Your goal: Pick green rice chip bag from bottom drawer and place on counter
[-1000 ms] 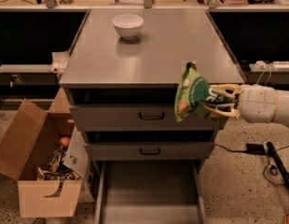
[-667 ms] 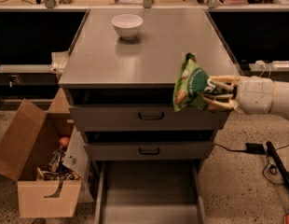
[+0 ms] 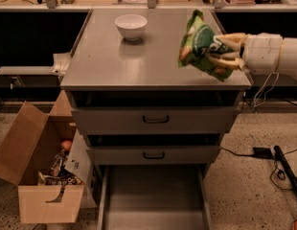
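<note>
Aloft, pincer [image 3: 221, 52], bag [image 3: 197, 38] over counter [image 3: 134, 68] edge

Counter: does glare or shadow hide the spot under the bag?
Camera view: counter has soft sheen, no hard glare; white bowl casts a faint front shadow; gripper at the right edge holds the green rice chip bag, well lit.

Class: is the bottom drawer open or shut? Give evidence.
Open: the bottom drawer is pulled out, its floor showing. The tool holds the green rice chip bag over the counter.
</note>
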`<state>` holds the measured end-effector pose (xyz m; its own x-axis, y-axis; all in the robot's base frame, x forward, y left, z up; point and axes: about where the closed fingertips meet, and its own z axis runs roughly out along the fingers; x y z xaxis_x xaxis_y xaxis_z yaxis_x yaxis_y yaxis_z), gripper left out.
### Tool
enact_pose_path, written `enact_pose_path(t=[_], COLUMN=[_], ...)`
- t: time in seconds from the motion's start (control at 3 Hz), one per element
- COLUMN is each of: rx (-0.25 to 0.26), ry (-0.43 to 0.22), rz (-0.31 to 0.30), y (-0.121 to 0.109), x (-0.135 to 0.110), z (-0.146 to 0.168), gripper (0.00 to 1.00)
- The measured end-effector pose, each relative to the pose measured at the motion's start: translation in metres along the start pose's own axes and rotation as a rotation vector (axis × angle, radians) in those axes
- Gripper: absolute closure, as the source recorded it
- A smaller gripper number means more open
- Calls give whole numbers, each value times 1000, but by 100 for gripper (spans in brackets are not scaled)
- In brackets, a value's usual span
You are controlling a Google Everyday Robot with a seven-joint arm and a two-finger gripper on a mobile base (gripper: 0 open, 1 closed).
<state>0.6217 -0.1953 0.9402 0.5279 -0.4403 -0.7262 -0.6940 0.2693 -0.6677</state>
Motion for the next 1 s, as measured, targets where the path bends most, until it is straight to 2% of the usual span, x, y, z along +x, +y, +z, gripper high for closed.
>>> enact_pose_path(t=[0.33, 0.67, 1.0], rx=[-3, -32, -76], ry=[52, 94, 122], rz=[36, 74, 131], y=[-44, -62, -66], x=[19, 38, 66], z=[33, 63, 98], gripper=[100, 100, 100])
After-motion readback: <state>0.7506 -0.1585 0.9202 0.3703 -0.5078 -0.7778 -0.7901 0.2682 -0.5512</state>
